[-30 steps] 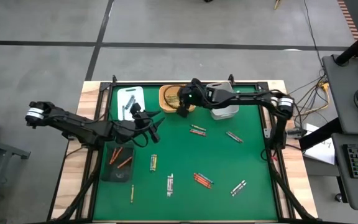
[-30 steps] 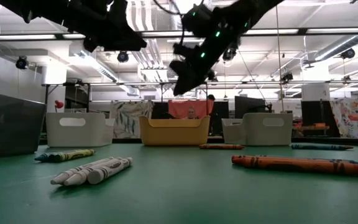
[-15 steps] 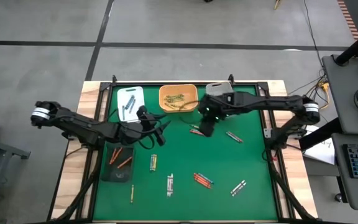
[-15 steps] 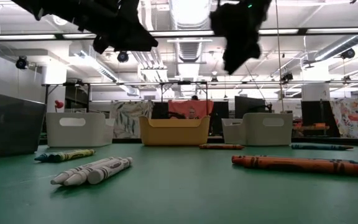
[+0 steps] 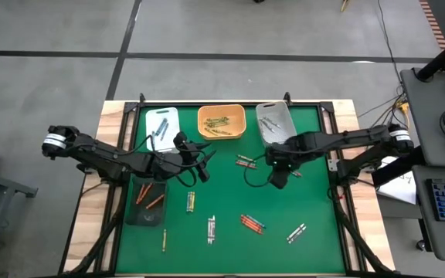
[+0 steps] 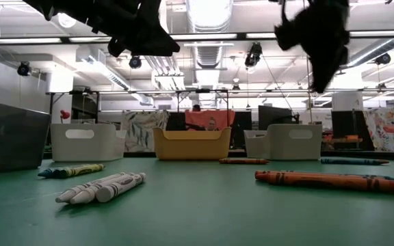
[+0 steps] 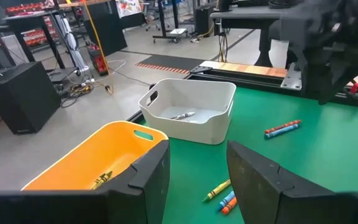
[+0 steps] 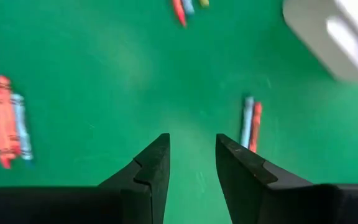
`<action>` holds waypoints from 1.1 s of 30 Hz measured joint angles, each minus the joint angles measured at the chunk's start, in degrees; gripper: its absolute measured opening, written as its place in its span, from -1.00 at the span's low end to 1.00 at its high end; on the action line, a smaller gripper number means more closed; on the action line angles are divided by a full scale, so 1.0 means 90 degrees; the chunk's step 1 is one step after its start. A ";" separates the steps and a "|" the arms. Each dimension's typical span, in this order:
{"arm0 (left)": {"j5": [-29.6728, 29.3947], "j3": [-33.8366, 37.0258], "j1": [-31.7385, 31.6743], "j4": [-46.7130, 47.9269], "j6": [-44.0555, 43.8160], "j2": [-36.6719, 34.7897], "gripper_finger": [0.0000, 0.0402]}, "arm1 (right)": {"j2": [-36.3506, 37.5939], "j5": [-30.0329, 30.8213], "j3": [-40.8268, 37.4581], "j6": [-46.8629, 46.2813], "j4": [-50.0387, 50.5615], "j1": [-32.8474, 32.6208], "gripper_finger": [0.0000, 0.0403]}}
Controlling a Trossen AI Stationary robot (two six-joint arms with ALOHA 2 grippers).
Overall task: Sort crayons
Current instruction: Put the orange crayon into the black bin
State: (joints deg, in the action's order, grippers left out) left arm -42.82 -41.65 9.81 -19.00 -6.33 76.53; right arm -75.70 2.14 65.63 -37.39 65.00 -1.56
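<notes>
- The dark tray (image 5: 145, 202) at the mat's left edge holds a few red-orange crayons (image 5: 154, 201), which suggests it is the bin for that colour.
- The left gripper (image 5: 199, 161) hangs in the air over the left-centre of the green mat (image 5: 230, 247), just in front of the white tray (image 5: 161, 127). Its fingers (image 7: 151, 177) stand apart with nothing between them, as the left wrist view shows; it seems to be waiting.
- Below it on the mat lie loose crayons: a yellow-and-dark pair (image 5: 191, 202), three pale ones (image 5: 211, 228) and a single olive one (image 5: 163, 239), none sorted yet.
- The orange tray (image 5: 222, 122) at the back edge holds yellow-olive crayons (image 5: 218, 121), so that colour is partly gathered.
- A small mixed cluster (image 5: 245, 161) lies between the two grippers, and a red-orange pair (image 5: 253, 224) nearer the front.
- The grey tray (image 5: 275, 122) sits back right with two pale crayons (image 7: 182, 116) inside.
- The right gripper (image 5: 278, 179) hovers right of centre, pointing straight down at bare mat. Its fingers (image 8: 151, 171) are parted and empty, with a blue-and-red pair (image 8: 251, 123) just beside their line; I judge it is lining up for a pick there.
- A further pale pair (image 5: 297, 232) lies at the front right.
</notes>
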 joint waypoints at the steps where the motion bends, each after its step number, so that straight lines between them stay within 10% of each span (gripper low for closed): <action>1: 0.0000 0.0000 0.0001 -0.0002 0.0000 0.0001 -0.29 | 0.0068 -0.0026 -0.0168 -0.0133 -0.0009 0.0005 -0.41; 15: -0.0014 0.0002 -0.0006 0.0004 0.0116 0.0000 -0.29 | 0.0075 -0.0061 -0.2181 -0.0672 -0.0806 0.0551 -0.44; 33: -0.0014 0.0010 -0.0006 0.0050 0.0148 0.0000 -0.29 | -0.0156 0.0446 -0.2339 0.0168 -0.1284 0.1054 -0.48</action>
State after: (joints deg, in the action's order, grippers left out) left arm -42.94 -41.56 9.76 -18.55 -4.99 76.53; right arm -77.10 6.15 44.57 -35.88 53.44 7.92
